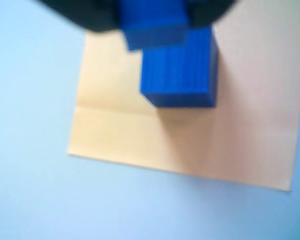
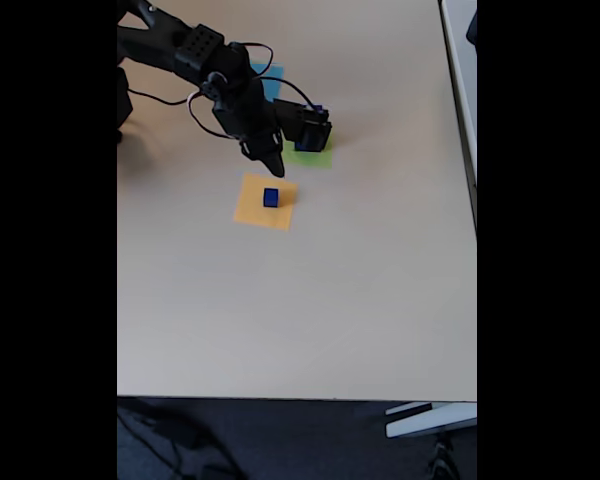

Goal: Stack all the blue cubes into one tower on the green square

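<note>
Wrist view, near first: pale blue-tinted table surface (image 1: pixel 30 200) fills the lower part, smooth and matte. On it lies the orange-yellow square (image 1: pixel 140 135), flat thin paper with a faint horizontal crease and sharp corners, edges skewed slightly to the frame. A blue cube (image 1: pixel 179 67) sits on the paper's upper middle, solid dark blue with fine vertical ribbing on the top face, no long axis, edges roughly parallel to the paper's. Above it, at the top edge, a second blue block (image 1: pixel 152 25), blurred, overlaps the cube's upper left corner; it is held in the gripper. Dark blurred gripper parts flank it. Fixed view, near to far: beige tabletop (image 2: pixel 300 320), then the orange-yellow square with one small blue cube (image 2: pixel 271 197) near its centre. Just beyond, the black gripper (image 2: pixel 272 163) points down toward the paper's far edge, tip above it, clear of the cube; fingers look pressed close together but too small to be sure. Behind the gripper, the green square (image 2: pixel 315 156) is partly covered by the arm, and the light-blue square (image 2: pixel 270 82) lies farther back.
</note>
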